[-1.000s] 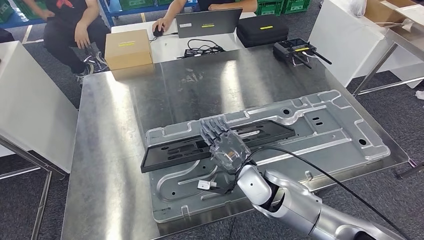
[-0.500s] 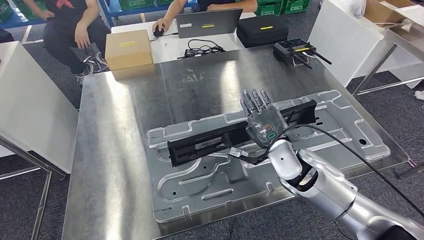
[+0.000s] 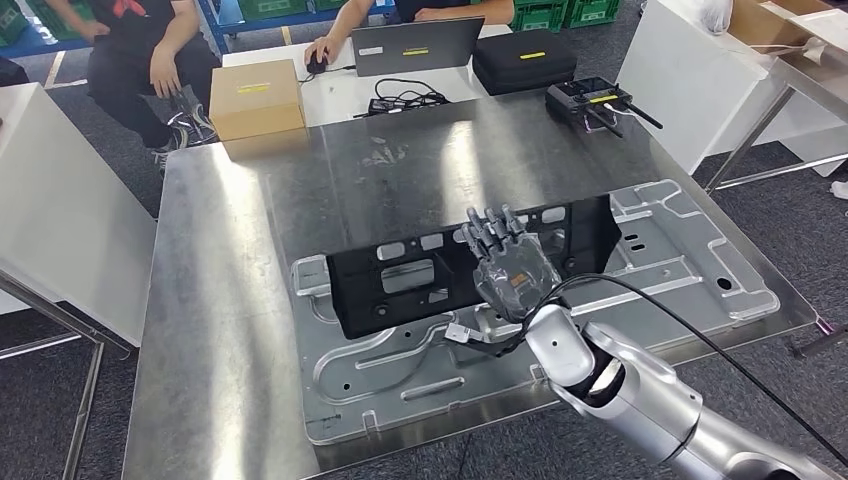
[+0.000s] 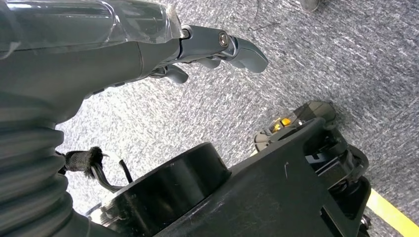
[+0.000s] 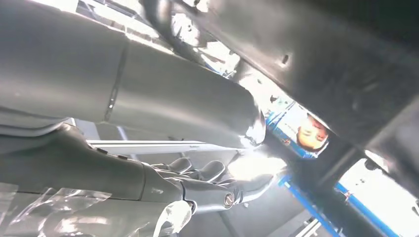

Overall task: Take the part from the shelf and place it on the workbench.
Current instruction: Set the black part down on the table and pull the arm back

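The long black part (image 3: 400, 275) stands tilted up on its long edge over the silver stamped plate (image 3: 690, 270) on the steel workbench (image 3: 230, 250). My right hand (image 3: 510, 265) holds the part near its middle, fingers laid up its near face. The right wrist view shows the hand (image 5: 197, 187) under the dark part (image 5: 346, 74). My left hand (image 4: 148, 54) hangs over grey carpet, fingers loosely bent and holding nothing.
A cardboard box (image 3: 256, 97) sits at the bench's far left corner and a black device with antennas (image 3: 592, 100) at the far right. Behind are a laptop (image 3: 417, 46), a black case (image 3: 524, 60) and seated people (image 3: 140, 50). White tables (image 3: 50, 220) flank the bench.
The black part went from lying flat on the plate to standing up on its edge. My right hand moved right and farther along the plate with it.
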